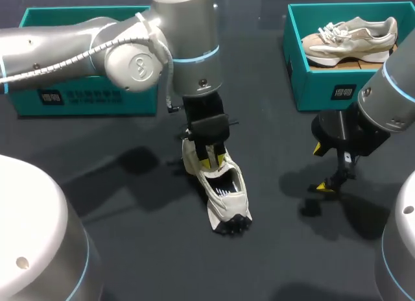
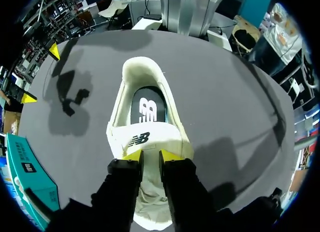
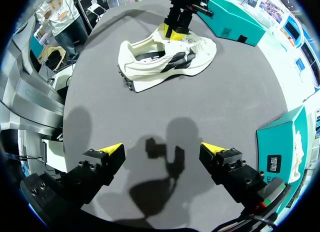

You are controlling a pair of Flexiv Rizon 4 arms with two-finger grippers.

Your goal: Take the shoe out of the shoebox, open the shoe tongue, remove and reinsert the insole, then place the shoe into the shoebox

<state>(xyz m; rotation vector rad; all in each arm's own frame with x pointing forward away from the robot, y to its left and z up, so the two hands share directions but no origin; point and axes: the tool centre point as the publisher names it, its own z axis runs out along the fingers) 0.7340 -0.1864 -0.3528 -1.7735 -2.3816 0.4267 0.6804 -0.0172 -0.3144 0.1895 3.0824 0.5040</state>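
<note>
White shoe point(image 1: 224, 194) sole down on dark table point(image 1: 130, 249), centre of head view, heel toward lower edge of frame. Left gripper point(image 1: 213, 159) sits over front half of shoe, fingers nearly together, pinching tongue point(image 2: 145, 137) from both sides. Dark insole point(image 2: 147, 109) in place inside shoe, just ahead of fingertips. Right gripper point(image 1: 322, 168) at right of frame, well apart from shoe, fingers spread wide, nothing between them, above bare table. Teal shoebox point(image 1: 311, 87) upper right, holds beige second shoe point(image 1: 350, 38). Another teal box point(image 1: 65, 96) upper left.
</note>
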